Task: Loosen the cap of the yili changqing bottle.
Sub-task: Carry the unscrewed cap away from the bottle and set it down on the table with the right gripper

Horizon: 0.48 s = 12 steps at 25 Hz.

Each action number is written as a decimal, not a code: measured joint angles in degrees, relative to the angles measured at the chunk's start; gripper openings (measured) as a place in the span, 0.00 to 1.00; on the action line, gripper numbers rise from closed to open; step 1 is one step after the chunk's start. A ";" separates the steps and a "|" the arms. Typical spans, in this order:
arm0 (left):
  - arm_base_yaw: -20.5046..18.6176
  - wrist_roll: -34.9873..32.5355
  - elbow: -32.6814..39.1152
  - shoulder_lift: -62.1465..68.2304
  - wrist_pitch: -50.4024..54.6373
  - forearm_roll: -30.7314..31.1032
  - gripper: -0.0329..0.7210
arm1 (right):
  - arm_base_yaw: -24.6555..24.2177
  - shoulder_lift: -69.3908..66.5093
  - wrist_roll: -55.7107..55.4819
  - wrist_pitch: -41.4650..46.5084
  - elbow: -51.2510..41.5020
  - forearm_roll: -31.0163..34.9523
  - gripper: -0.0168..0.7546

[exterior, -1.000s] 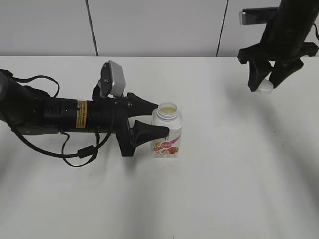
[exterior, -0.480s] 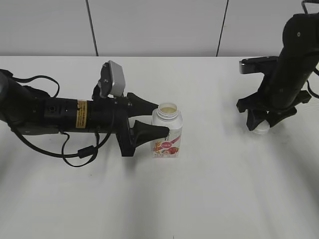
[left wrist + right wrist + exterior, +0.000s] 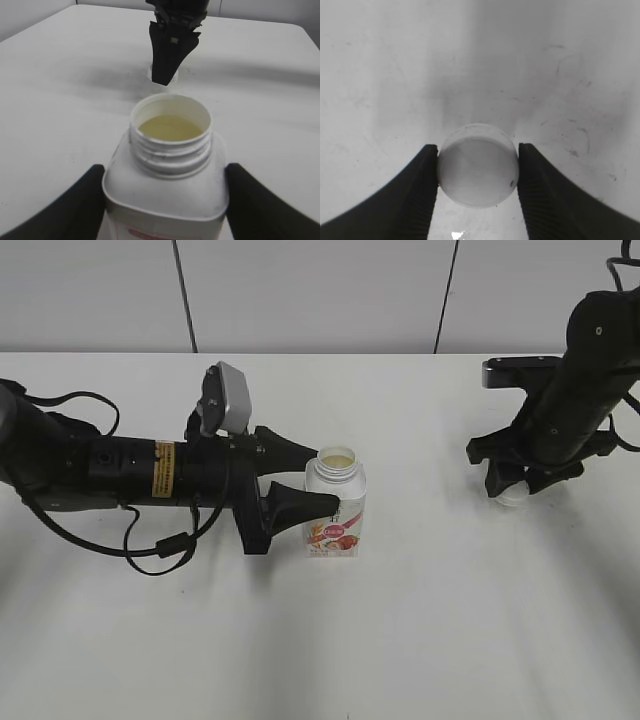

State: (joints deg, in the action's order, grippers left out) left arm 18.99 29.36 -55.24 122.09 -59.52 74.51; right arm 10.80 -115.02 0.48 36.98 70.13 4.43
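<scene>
The yili changqing bottle (image 3: 335, 508) stands upright near the table's middle with its neck open and pale liquid inside; the left wrist view shows it close up (image 3: 165, 170). My left gripper (image 3: 326, 480) lies level and is shut on the bottle's body, one black finger (image 3: 75, 210) on each side. The small white cap (image 3: 512, 497) is off the bottle, down at the table surface on the right. My right gripper (image 3: 514, 488) points down and is shut on the cap (image 3: 477, 165), with both ribbed fingers (image 3: 420, 190) against its rim.
The white table (image 3: 420, 620) stretches around both arms. A grey panelled wall (image 3: 300, 290) runs along the far edge. The left arm's black cable (image 3: 150, 550) loops on the table at the left. The right gripper (image 3: 170, 50) stands beyond the bottle in the left wrist view.
My right gripper has come down from high at the back right to the table surface with the cap in it, then shifted slightly left. The left gripper and bottle have not moved.
</scene>
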 joint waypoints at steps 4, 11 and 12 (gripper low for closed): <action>0.00 0.00 0.00 0.00 0.00 0.00 0.63 | 0.00 0.00 -0.48 0.00 0.00 0.00 0.53; 0.00 0.00 0.00 0.00 0.00 0.00 0.63 | 0.00 0.00 -0.48 0.05 0.00 0.11 0.74; 0.00 0.00 0.00 0.00 0.00 0.00 0.63 | 0.00 0.00 -0.02 0.05 0.00 0.11 0.75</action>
State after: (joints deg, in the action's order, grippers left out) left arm 18.99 29.36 -55.24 122.09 -59.52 74.51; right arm 10.80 -115.02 0.45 37.03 70.13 4.54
